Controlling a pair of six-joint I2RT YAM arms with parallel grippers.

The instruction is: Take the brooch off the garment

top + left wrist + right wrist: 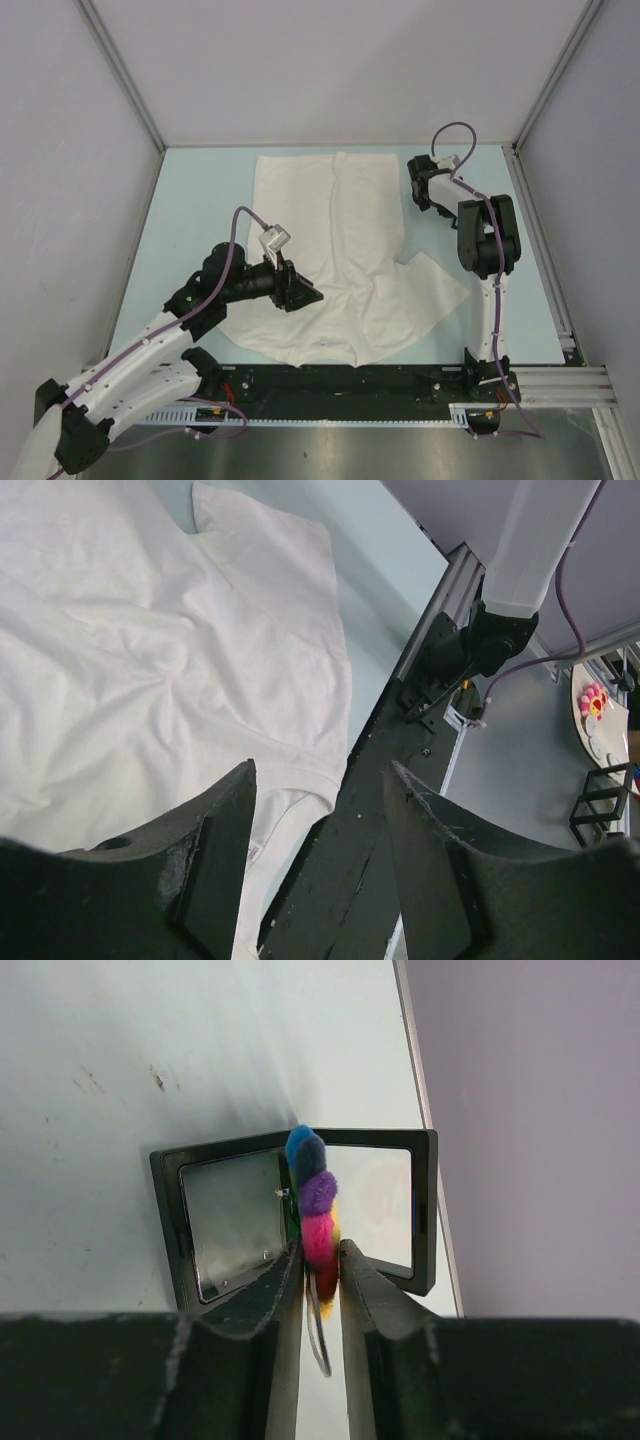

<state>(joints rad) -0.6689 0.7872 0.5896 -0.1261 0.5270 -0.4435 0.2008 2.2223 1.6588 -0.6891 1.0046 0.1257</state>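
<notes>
The garment (340,240) is a white T-shirt lying flat in the middle of the pale blue table; it also shows in the left wrist view (150,660). My right gripper (422,190) is at the back right of the table, off the shirt. In the right wrist view it (320,1252) is shut on the brooch (316,1210), held edge-on, its blue, purple, pink and red petals sticking out above the fingertips. My left gripper (303,292) is open and empty over the shirt's near left part, jaws wide apart (320,775).
A small black-rimmed rectangular tray (168,1230) with a glossy bottom lies on the table right under the brooch. A black rail (350,830) runs along the table's near edge. An aluminium frame (540,250) borders the right side.
</notes>
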